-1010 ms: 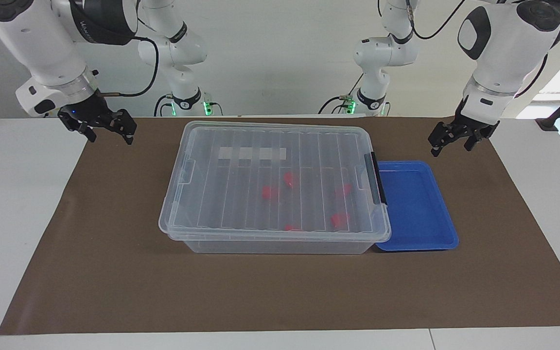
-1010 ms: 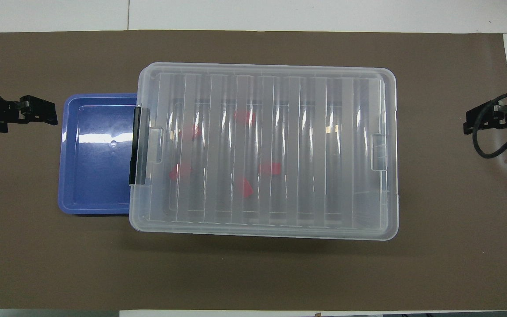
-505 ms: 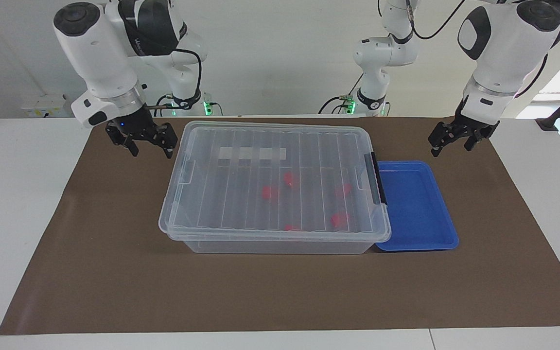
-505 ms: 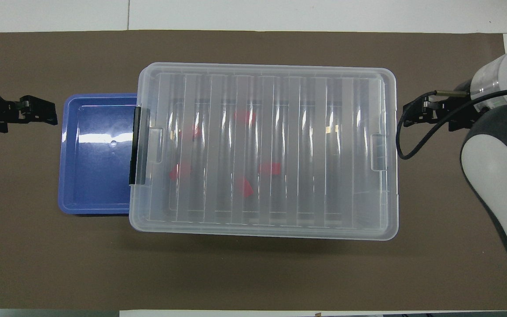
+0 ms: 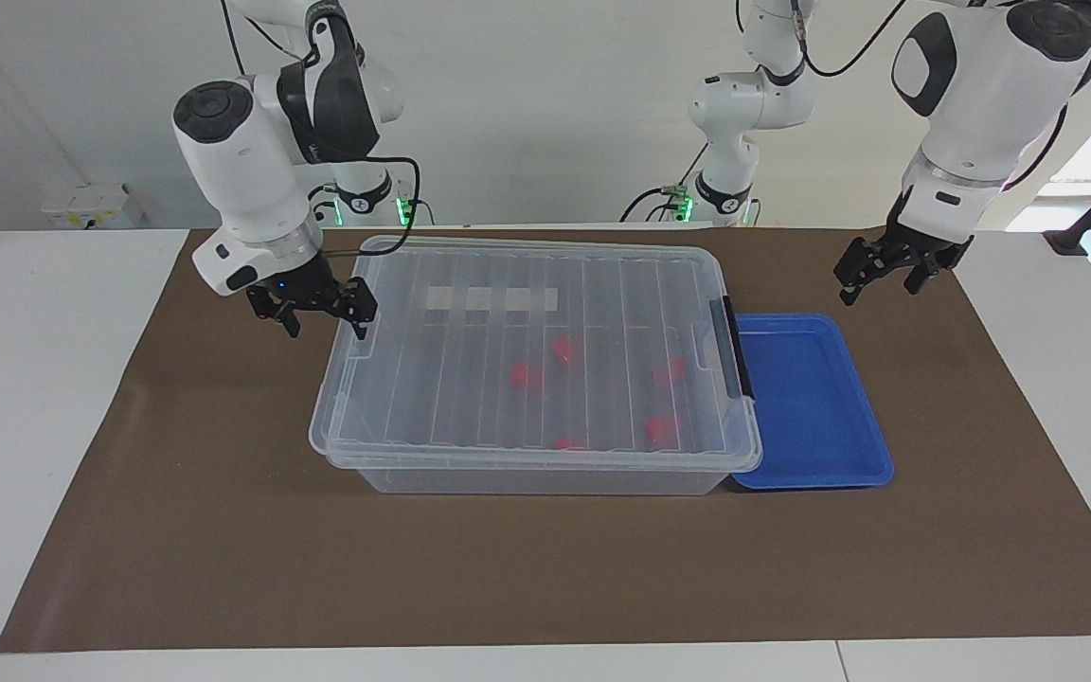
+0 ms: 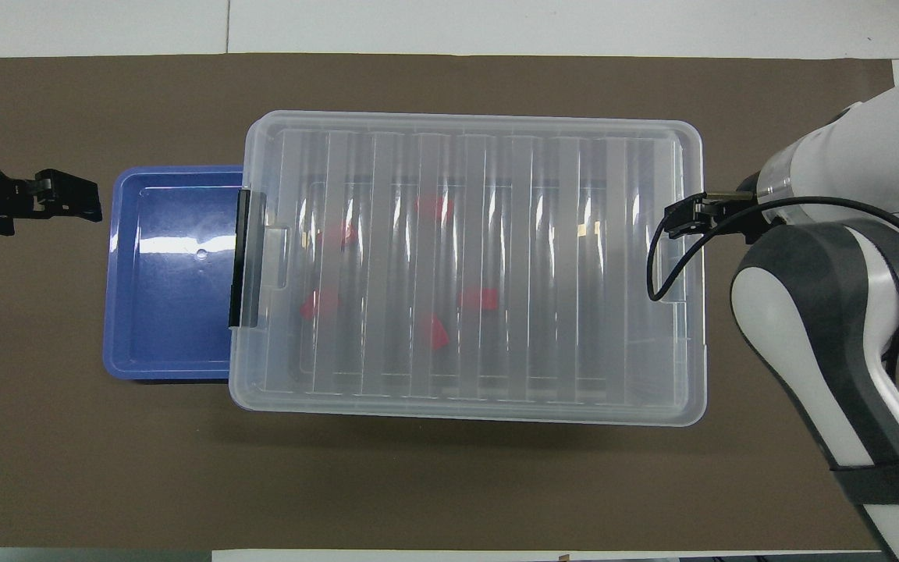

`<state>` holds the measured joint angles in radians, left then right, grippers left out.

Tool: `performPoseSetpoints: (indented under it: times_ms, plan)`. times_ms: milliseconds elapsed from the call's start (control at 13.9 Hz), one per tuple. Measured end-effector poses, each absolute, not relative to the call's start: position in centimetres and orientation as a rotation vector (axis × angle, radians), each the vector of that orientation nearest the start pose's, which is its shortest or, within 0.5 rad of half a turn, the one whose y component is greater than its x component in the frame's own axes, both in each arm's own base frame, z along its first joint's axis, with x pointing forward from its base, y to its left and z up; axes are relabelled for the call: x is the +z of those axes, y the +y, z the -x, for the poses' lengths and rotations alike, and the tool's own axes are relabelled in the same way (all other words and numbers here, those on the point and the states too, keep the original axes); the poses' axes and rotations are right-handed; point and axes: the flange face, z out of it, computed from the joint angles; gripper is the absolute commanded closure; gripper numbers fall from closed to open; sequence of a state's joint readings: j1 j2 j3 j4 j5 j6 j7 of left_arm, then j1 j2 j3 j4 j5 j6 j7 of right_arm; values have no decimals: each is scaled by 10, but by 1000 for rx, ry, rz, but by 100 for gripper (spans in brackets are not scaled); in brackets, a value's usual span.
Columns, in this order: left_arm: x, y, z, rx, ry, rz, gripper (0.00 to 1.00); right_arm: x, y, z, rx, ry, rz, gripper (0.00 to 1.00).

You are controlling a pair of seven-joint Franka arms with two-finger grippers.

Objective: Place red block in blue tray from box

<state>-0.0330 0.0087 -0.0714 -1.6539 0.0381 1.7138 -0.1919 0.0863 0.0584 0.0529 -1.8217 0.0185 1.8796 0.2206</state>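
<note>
The box (image 5: 470, 398) (image 6: 543, 273) is a clear bin with its ribbed lid on, standing mid-table. Through the lid show several red blocks, one of them (image 5: 564, 349) (image 6: 479, 297) near the middle. The blue tray (image 5: 811, 398) (image 6: 168, 312) lies beside the box toward the left arm's end, with nothing in it, and the box's rim overlaps its edge. My right gripper (image 5: 326, 327) (image 6: 672, 222) is open at the box's other end, over the lid's rim. My left gripper (image 5: 877, 289) (image 6: 97, 200) waits open in the air beside the tray.
A black latch (image 5: 737, 346) (image 6: 243, 257) sits on the box's end next to the tray. A brown mat (image 5: 223, 530) covers the white table. A black cable (image 6: 656, 273) loops from the right gripper over the lid's end.
The right arm has swung in from its end of the table and come down to the box's end. The left arm, box, tray and blocks have not moved.
</note>
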Motion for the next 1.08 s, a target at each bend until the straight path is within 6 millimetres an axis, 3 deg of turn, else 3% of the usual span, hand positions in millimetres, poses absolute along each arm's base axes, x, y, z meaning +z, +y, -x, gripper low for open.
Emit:
performPoseSetpoints:
  times_ms: [361,793,1082]
  plan:
    - [593,-56,-566,-87,-129,3108,0,474,73,-563,78,100,3128,0]
    - [593,-56,-566,-87,-129,3108,0,461,67,-553,76,84,3139,0]
    - [593,-56,-566,-87,-129,3108,0,460,38,-555,72,32,3147,0]
